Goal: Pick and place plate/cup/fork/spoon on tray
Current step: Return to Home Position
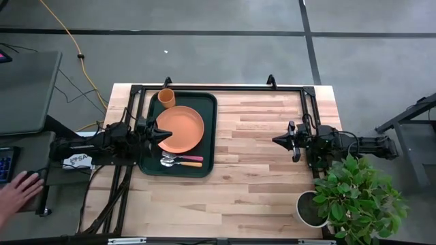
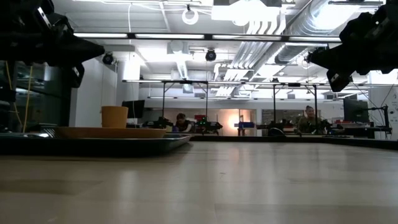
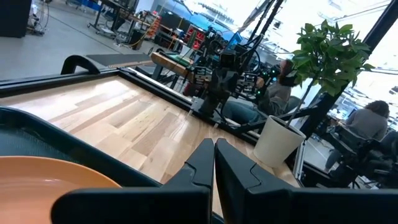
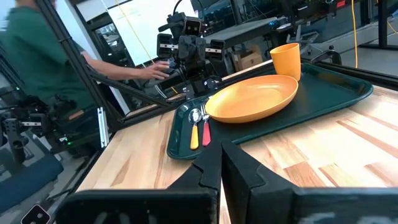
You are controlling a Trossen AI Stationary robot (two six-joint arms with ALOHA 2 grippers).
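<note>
Tray (image 1: 208, 167) at worktop's (image 1: 252, 184) left edge, fully laid: plate (image 1: 182, 129) central, cup (image 1: 166, 98) in a corner, fork (image 1: 189, 158) and spoon (image 1: 191, 164) paired along opposite rim. Left gripper (image 1: 162, 133) above tray's left side, right gripper (image 1: 276, 140) near worktop's right edge. Both jaws closed, empty; probably nothing left to carry.

open table (image 1: 259, 150) lies between the tray (image 1: 210, 116) and the potted plant (image 1: 357, 190) at right.

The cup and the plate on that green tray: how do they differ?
The cup is a tall, narrow tumbler standing upright; the plate is wide, shallow and lies flat. The cup is far smaller across than the plate. The cup stands in a corner of the tray, the plate nearer its middle. Both are orange and on the tray.
</note>
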